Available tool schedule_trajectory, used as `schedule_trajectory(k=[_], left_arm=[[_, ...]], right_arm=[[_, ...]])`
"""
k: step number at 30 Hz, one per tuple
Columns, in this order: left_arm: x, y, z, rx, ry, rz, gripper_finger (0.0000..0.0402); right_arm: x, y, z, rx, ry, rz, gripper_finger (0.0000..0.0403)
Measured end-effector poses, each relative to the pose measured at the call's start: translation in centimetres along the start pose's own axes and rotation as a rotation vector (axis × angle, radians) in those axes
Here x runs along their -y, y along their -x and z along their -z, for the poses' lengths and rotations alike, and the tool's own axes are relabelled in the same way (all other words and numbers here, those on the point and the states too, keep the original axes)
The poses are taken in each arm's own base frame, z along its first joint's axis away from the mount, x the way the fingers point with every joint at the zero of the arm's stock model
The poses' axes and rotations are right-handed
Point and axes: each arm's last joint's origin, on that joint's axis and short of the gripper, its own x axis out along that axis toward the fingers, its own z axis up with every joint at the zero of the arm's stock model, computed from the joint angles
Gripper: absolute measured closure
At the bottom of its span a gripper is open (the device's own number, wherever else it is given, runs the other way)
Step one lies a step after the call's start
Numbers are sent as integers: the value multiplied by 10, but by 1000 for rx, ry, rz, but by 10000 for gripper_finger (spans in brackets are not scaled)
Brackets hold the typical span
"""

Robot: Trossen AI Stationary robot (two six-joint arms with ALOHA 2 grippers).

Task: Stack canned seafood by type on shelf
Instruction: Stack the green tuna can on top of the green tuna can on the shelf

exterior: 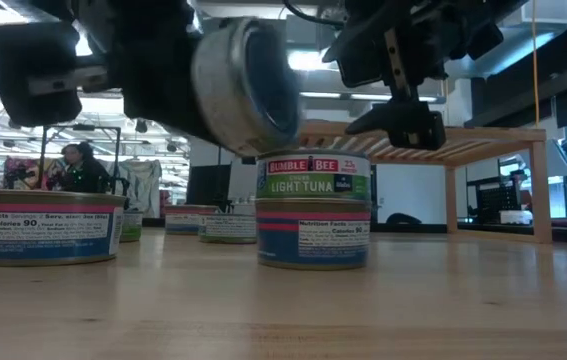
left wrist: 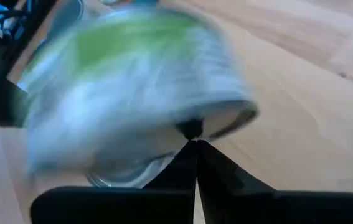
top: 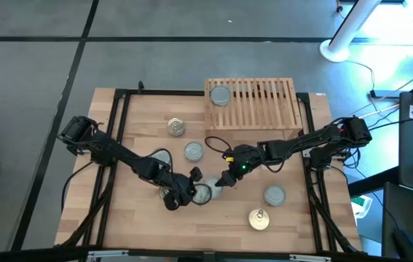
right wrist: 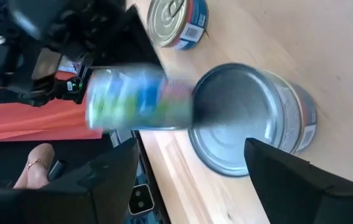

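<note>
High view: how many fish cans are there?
7 cans: one on the rack; three left of centre; one centre front; two front right. More may be hidden, stacked or under the arms.

A: What's up front?
B: A tilted silver can (exterior: 246, 85), blurred, against the dark left claw (exterior: 153, 75).
A: And below the claw?
B: Two stacked tins (exterior: 313, 210), a tuna label on top. The wooden shelf (exterior: 463, 140) stands behind, another tin (exterior: 48, 227) off to the side.
</note>
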Motion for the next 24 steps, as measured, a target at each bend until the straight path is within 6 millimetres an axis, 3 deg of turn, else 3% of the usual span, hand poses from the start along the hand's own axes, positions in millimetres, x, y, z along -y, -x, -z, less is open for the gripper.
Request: schedule_trajectory(k=[12, 17, 24], left_arm=[[-2, 1, -2, 10, 14, -15, 395], [-5, 14, -9, 27, 61, -84, 399], [-7, 32, -20, 110, 331, -103, 388]], right_arm=[[0, 0, 0, 9, 83, 5, 111], [0, 0, 0, -11, 152, -10, 111], [0, 0, 0, -15, 267, -14, 111]])
